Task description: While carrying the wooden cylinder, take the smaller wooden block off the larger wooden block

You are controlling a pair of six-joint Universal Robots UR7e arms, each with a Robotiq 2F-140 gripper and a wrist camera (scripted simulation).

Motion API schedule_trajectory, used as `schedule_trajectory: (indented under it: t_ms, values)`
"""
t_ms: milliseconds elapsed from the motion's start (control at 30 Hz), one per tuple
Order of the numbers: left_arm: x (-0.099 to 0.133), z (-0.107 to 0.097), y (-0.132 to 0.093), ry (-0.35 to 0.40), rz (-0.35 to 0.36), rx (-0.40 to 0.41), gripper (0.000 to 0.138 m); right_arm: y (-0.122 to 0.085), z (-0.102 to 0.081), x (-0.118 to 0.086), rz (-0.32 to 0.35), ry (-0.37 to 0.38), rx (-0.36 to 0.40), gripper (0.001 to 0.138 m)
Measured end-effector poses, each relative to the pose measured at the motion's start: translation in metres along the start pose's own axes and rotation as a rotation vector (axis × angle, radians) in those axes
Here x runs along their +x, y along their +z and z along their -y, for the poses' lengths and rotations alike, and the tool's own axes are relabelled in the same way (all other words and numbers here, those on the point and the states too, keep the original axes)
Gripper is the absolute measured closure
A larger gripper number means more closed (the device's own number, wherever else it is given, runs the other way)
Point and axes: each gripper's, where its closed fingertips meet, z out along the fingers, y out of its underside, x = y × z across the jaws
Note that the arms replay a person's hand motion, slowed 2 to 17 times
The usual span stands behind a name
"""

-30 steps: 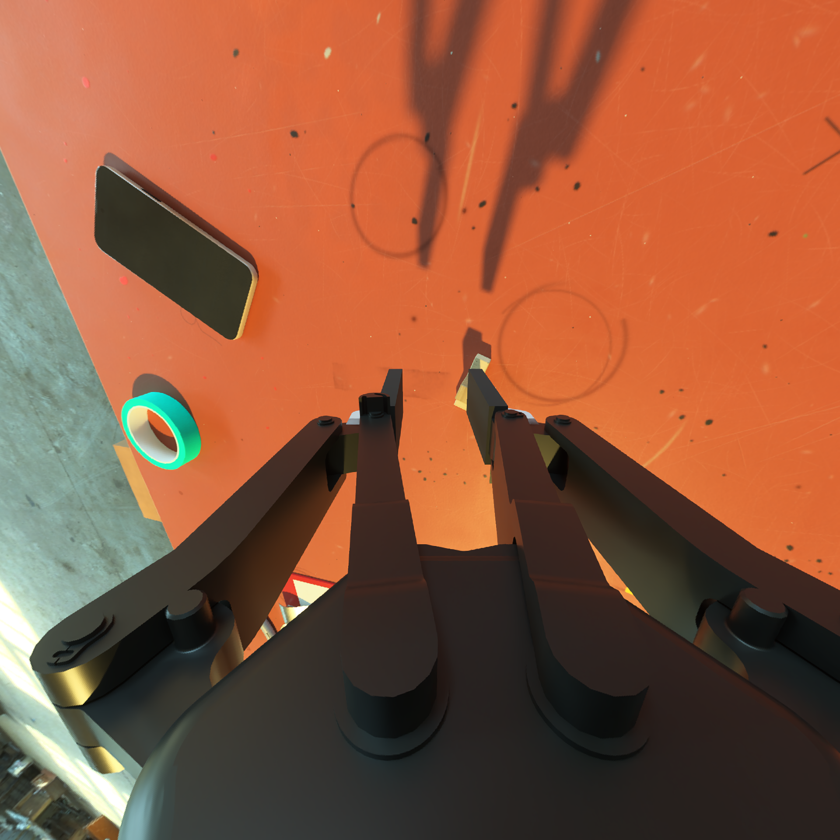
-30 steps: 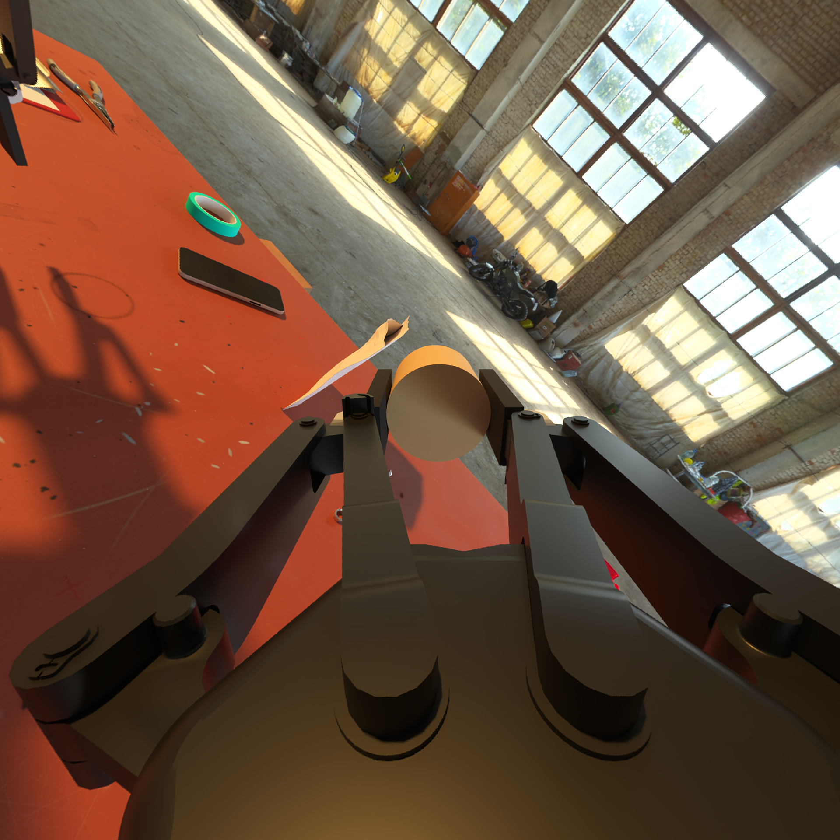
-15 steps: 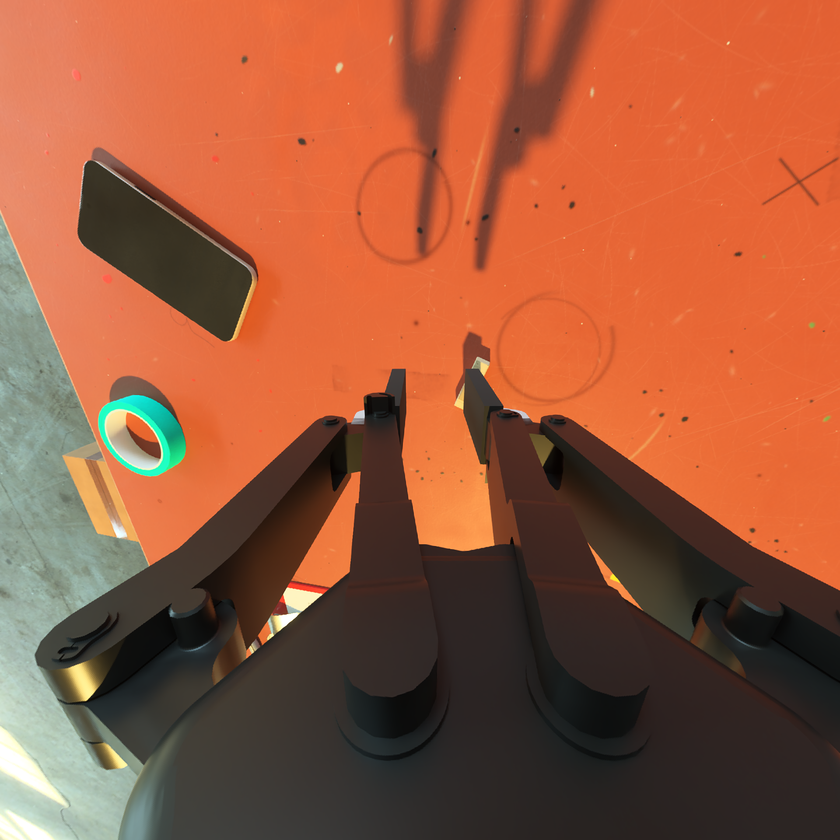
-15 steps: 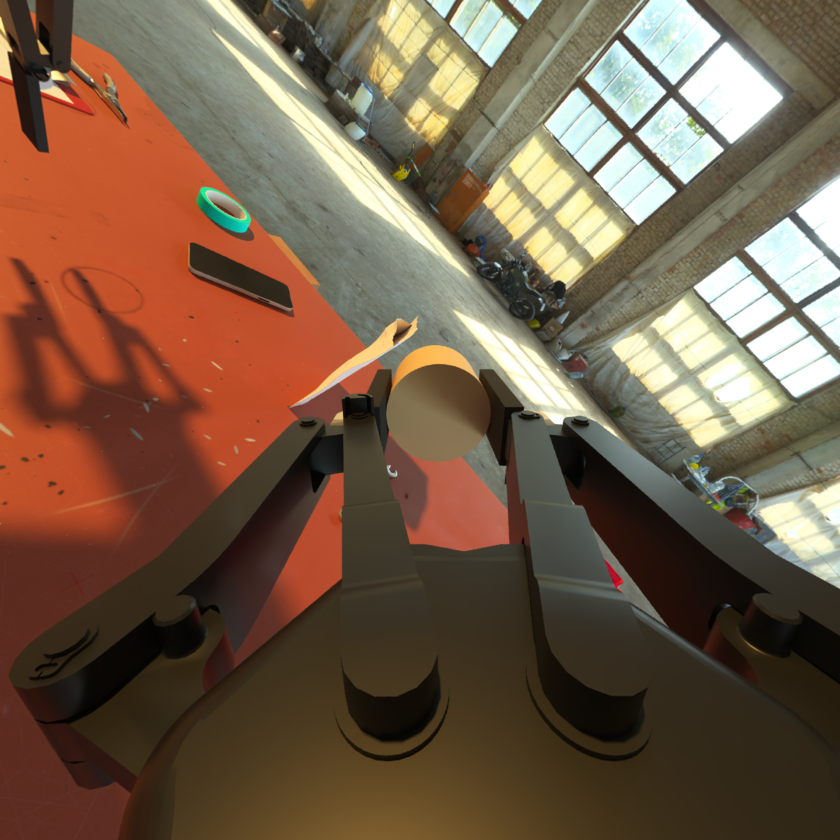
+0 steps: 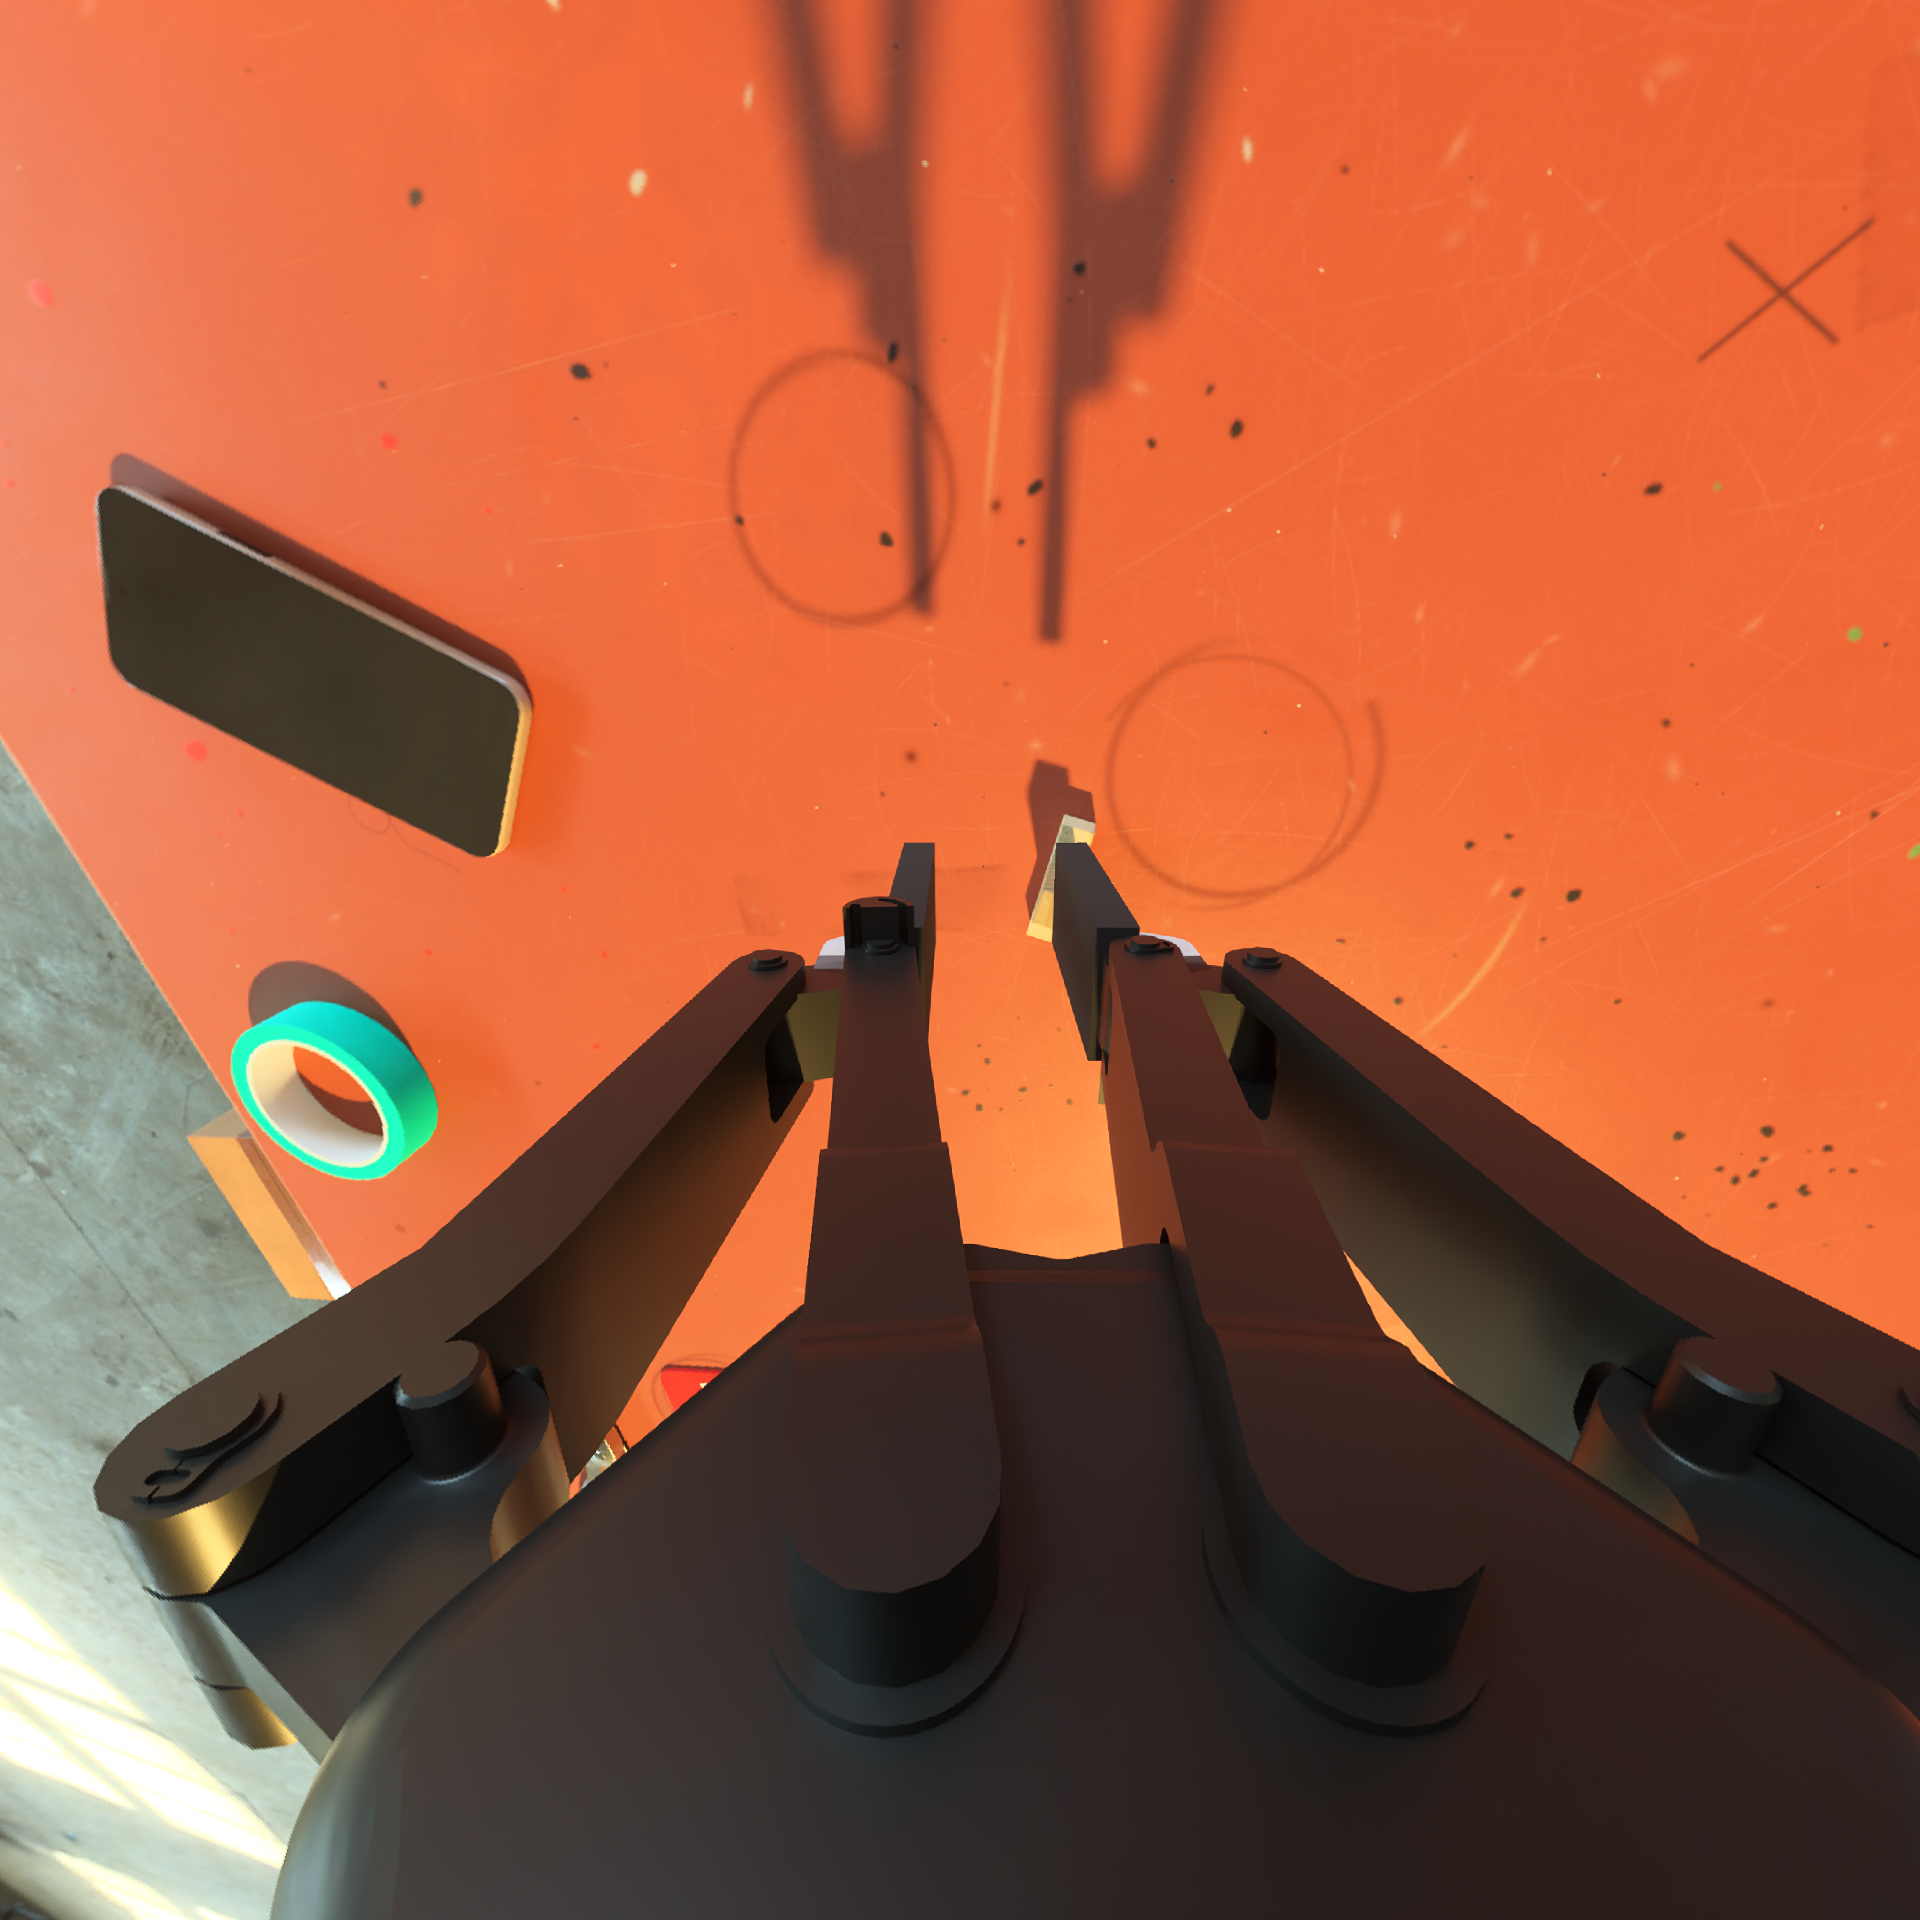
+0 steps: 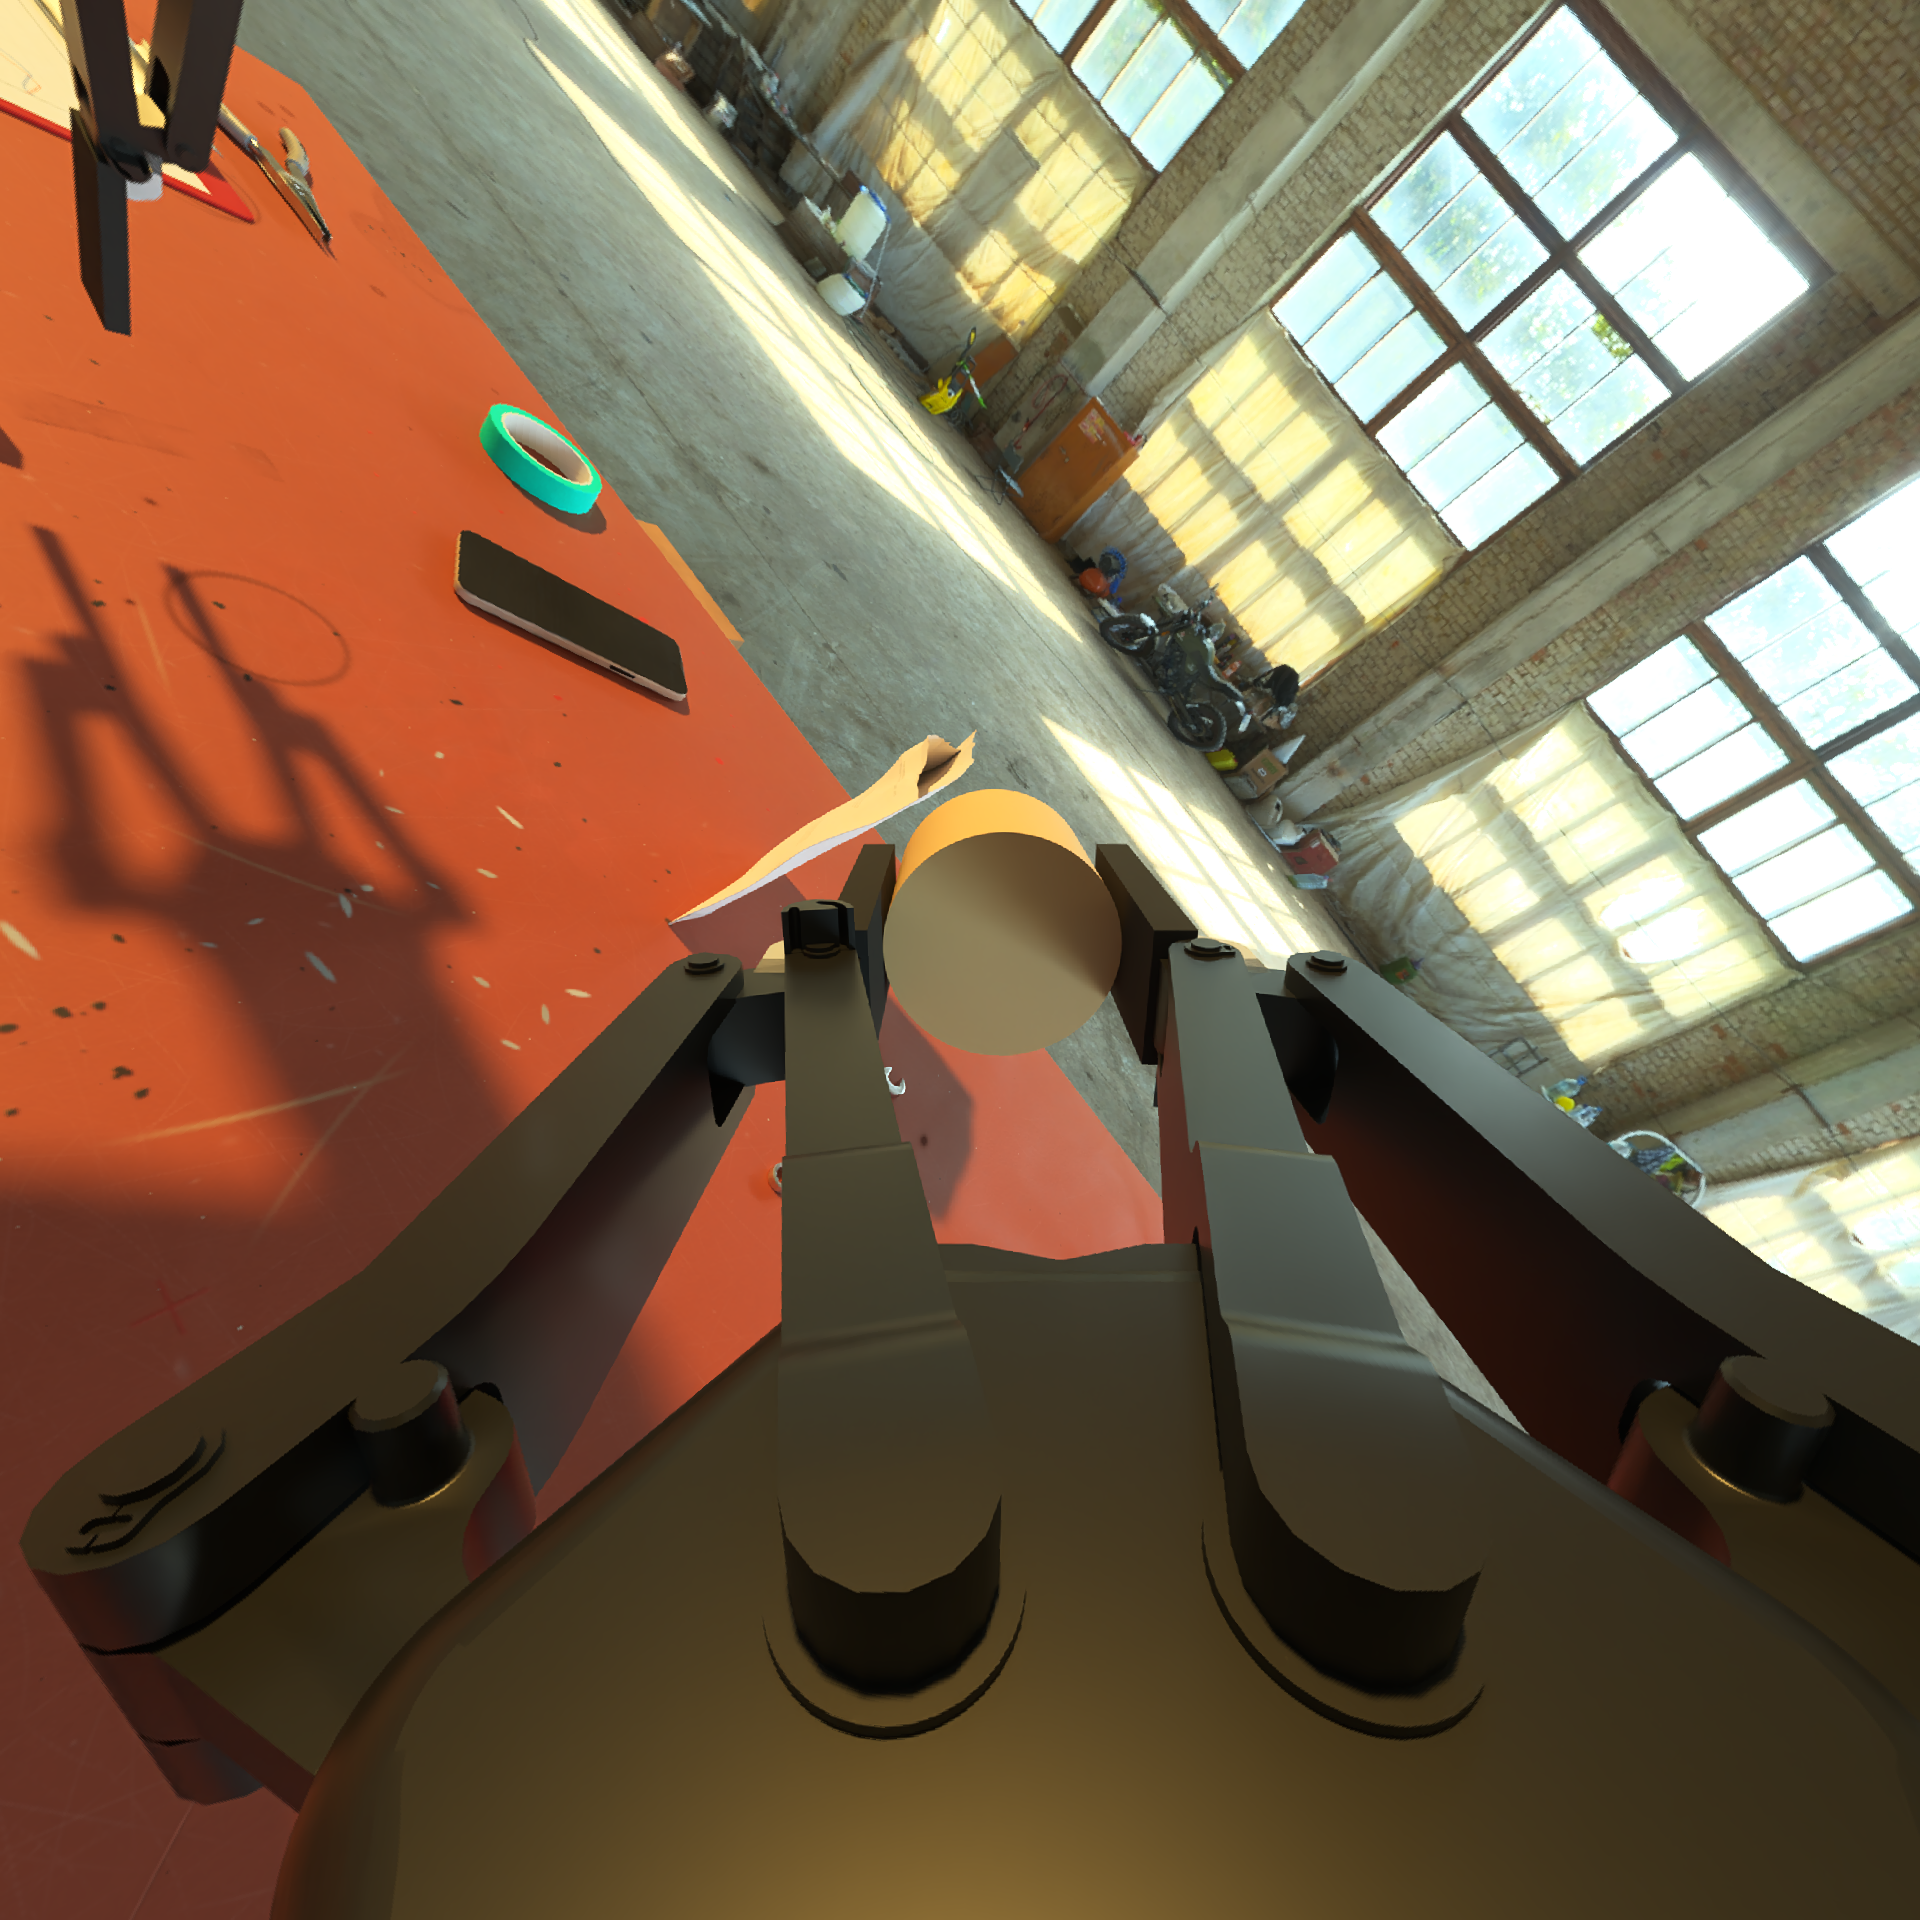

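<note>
My right gripper (image 6: 997, 894) is shut on the wooden cylinder (image 6: 997, 935) and holds it end-on, in the air past the orange table's edge. My left gripper (image 5: 992, 862) hangs high above the orange table (image 5: 1455, 520). Its fingers stand a narrow gap apart with mostly bare table showing between them. A small pale wooden block (image 5: 1070, 836) lies on the table, mostly hidden behind the right fingertip (image 5: 1086, 914). I cannot tell whether a larger block is under it. The left gripper also shows at the top left of the right wrist view (image 6: 140, 208).
A black phone (image 5: 312, 665) (image 6: 571, 613) and a teal tape roll (image 5: 332, 1086) (image 6: 540, 457) lie near the table's edge. A curled paper sheet (image 6: 831, 831) sticks up beside the cylinder. Hand tools (image 6: 291, 177) lie far off. Concrete floor (image 6: 831, 468) lies beyond the edge.
The left gripper's fingers have drawn slightly closer and its view has shifted over the table. In the right view the left gripper has come further into the frame. The cylinder stays gripped.
</note>
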Motion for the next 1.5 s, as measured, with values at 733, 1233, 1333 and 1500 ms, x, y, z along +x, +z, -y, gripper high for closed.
schedule_trajectory:
  t_ms: [733, 1233, 1333, 1500]
  values:
    - [0.017, -0.014, 0.04, 0.13, -0.001, -0.073, 0.089, 0.005, 0.001, -0.006, 0.019, 0.003, 0.007, 0.088]
    - [0.017, -0.013, 0.05, 0.164, 0.038, -0.054, 0.094, 0.011, -0.001, -0.011, 0.03, -0.012, -0.017, 0.088]
    - [0.016, -0.014, 0.052, 0.172, 0.047, -0.054, 0.097, 0.012, -0.002, -0.013, 0.033, -0.019, -0.022, 0.088]
    - [0.017, -0.011, 0.053, 0.18, 0.05, -0.038, 0.103, 0.013, -0.002, -0.015, 0.034, -0.035, -0.028, 0.088]
